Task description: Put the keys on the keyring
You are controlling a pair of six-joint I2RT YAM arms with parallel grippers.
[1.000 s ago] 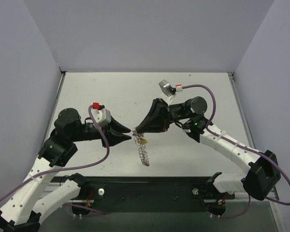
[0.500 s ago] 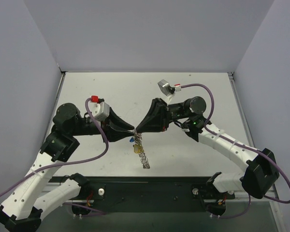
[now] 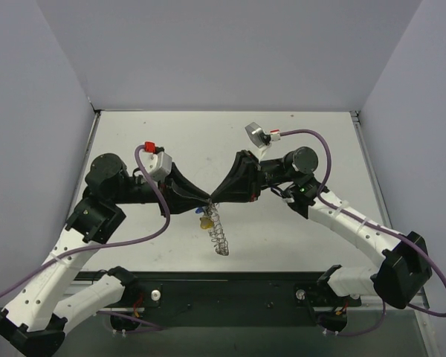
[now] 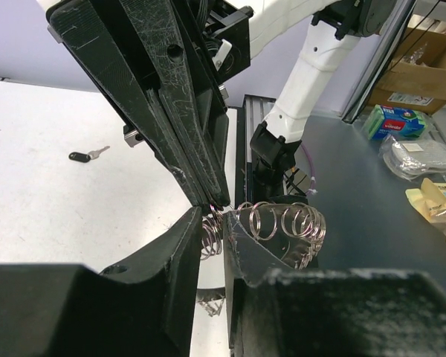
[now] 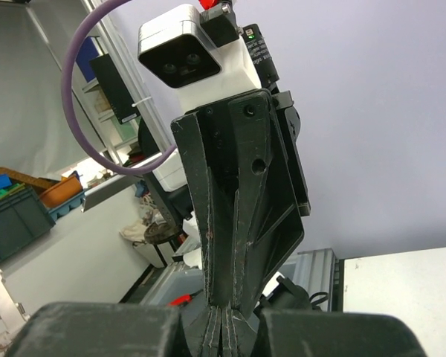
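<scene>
The keyring is a silvery chain of wire loops hanging over the table's middle, and in the left wrist view it curls to the right. My right gripper is shut on its top end, its tips reaching in from the right. A yellow-headed key and a blue-headed one dangle near the top of the chain. My left gripper meets the right one tip to tip. Its jaws stand narrowly apart, with a few loops in the gap. The right wrist view shows my shut right gripper; the ring is hidden there.
A small dark-headed key lies alone on the white table, far from both grippers. Grey walls close the table in on three sides. Both arm bases sit on the black rail at the near edge.
My left gripper has moved right to meet the right gripper's tips, and its jaws have narrowed around the top loops. The hanging chain has swung a little. The right arm has barely moved.
</scene>
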